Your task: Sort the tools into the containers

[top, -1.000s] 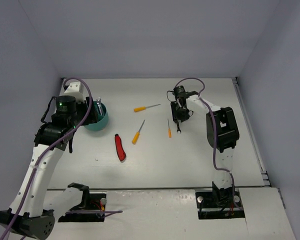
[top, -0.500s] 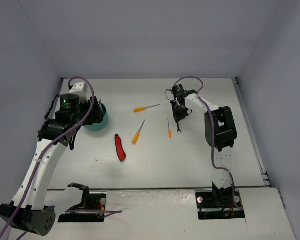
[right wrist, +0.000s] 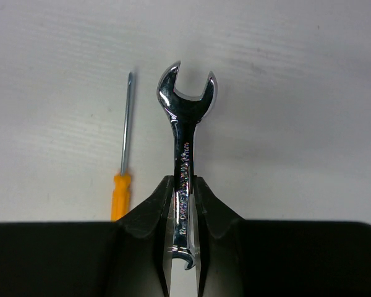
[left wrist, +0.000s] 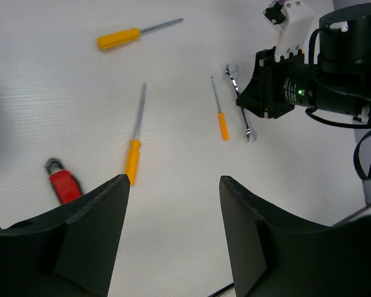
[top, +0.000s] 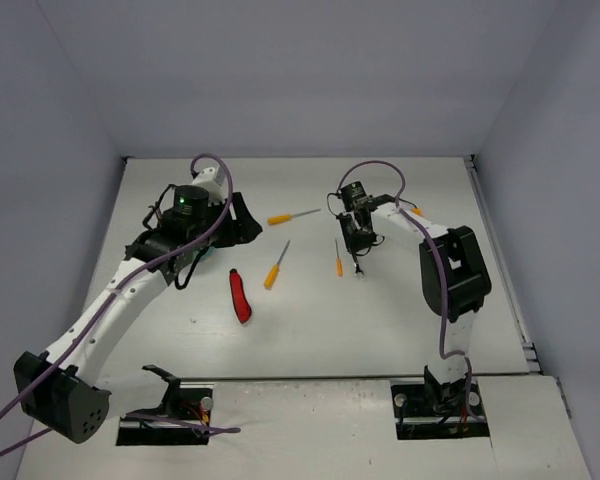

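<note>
The wrench (right wrist: 185, 117) is pinched by the right gripper (right wrist: 184, 185) and should be lifted straight up. The left gripper (left wrist: 173, 180) is spread wide, empty.

Left arm (top: 120, 300): you now find it swung away from the far-left corner toward the middle, with its lit wrist block further right than a second ago. Left gripper (top: 248, 222): it is no longer over the teal tub and now points right, toward the loose tools. Teal tub: it barely shows from overhead, where the arm crosses its earlier spot. Right gripper (right wrist: 183, 185): the jaws stood apart over the thin silver wrench (right wrist: 184, 117) a second ago and are now pinched on its shank, the open-ended head sticking out ahead. Right arm (top: 462, 268): the dark elbow block sits further right and nearer its base.
</note>
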Tool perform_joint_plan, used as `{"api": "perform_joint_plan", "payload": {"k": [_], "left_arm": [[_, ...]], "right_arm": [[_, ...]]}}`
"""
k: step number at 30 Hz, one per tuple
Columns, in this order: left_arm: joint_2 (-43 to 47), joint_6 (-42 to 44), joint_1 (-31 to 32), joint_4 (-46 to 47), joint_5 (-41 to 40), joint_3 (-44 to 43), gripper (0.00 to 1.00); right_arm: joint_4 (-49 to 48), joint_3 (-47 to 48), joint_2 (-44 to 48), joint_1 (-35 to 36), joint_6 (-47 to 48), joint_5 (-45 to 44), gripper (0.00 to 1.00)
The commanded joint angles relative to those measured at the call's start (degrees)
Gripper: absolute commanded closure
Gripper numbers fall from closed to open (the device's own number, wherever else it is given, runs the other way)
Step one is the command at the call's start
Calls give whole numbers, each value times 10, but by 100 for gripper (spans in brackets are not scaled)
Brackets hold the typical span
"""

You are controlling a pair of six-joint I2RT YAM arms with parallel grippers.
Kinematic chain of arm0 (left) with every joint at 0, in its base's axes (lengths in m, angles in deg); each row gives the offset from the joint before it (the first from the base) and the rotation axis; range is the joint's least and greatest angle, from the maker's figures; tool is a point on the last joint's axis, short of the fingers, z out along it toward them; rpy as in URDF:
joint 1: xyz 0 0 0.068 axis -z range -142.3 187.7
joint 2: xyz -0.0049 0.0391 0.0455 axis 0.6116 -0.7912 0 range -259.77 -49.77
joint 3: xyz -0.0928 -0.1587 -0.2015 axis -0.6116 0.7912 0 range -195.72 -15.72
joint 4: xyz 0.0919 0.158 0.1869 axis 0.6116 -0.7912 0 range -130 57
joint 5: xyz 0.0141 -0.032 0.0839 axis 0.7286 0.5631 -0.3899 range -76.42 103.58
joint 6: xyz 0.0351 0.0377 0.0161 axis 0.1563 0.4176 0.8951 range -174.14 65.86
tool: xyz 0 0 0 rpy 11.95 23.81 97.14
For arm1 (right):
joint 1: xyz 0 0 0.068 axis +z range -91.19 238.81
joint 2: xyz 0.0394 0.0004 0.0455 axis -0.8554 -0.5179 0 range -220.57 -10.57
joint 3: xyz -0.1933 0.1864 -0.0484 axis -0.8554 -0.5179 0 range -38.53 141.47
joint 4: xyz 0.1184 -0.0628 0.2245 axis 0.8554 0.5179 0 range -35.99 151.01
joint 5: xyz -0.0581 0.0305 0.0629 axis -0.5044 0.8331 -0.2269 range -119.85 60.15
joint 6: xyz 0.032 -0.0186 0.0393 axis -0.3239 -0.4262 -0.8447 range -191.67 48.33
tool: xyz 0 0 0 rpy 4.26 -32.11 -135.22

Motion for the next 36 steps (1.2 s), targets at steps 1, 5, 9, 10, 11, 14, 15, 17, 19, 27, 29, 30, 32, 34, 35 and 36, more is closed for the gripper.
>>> {"api": "perform_joint_plan", "payload": {"k": [1, 5, 9, 10, 11, 14, 15, 17, 19, 27, 29, 30, 32, 34, 35, 36], "left_arm": [[-40, -67, 21, 144, 42, -3, 44], [-74, -86, 30, 195, 59, 0, 44], [-109, -84, 50, 252, 83, -14, 44], [-118, -84, 55, 256, 90, -19, 44], [-126, -84, 57, 264, 95, -21, 44], [-147, -92, 67, 286, 97, -21, 44], [-154, -94, 70, 292, 98, -22, 44], [-166, -98, 76, 298, 101, -28, 43], [-181, -100, 82, 301, 101, -38, 43], [-210, -103, 97, 317, 98, -73, 43], [-211, -105, 98, 320, 97, -76, 43], [-217, -106, 100, 322, 94, -80, 43], [-223, -107, 100, 321, 90, -84, 43], [-231, -112, 100, 321, 90, -85, 43], [-234, -114, 100, 321, 90, -86, 43], [-240, -116, 101, 321, 91, -87, 43]], "right_arm": [[-76, -50, 119, 4, -8, 4, 100], [-113, -93, 185, 15, -11, 69, 100], [-135, -129, 246, 46, -7, 95, 100], [-144, -138, 260, 53, -10, 99, 100], [-154, -147, 274, 55, -13, 113, 100], [-183, -161, 305, 60, -20, 159, 100], [-189, -163, 311, 60, -23, 167, 100], [-197, -163, 320, 63, -25, 183, 100], [-198, -162, 330, 65, -27, 192, 100], [-220, -158, 341, 71, -37, 223, 100], [-221, -158, 342, 73, -38, 228, 100], [-222, -157, 342, 74, -39, 232, 100], [-223, -156, 343, 75, -41, 234, 100], [-225, -155, 344, 75, -42, 236, 100], [-226, -154, 345, 76, -42, 236, 100], [-226, -154, 346, 76, -43, 236, 100]]}}
